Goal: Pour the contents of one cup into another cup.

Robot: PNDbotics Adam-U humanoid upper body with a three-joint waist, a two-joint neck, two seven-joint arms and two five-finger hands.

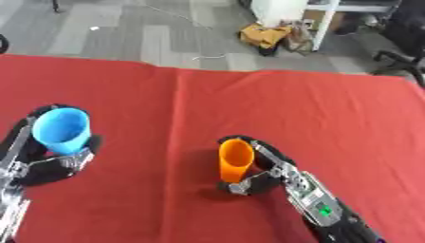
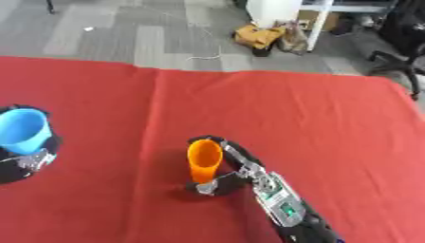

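Note:
A blue cup (image 1: pixel 62 130) is held upright above the left of the red table (image 1: pixel 249 104), and my left hand (image 1: pixel 50 163) is curled round it. Near the middle front is an orange cup (image 1: pixel 235 160), upright with a slight lean, its mouth facing up and toward the camera. My right hand (image 1: pixel 270 166) wraps round the orange cup from its right side, the arm coming in from the lower right. Nothing can be seen inside either cup.
The red cloth covers the whole table; its far edge runs across the top. Beyond it lie grey floor, a yellow-brown bag (image 1: pixel 264 35), a white cabinet (image 1: pixel 286 12) and an office chair (image 1: pixel 402 42).

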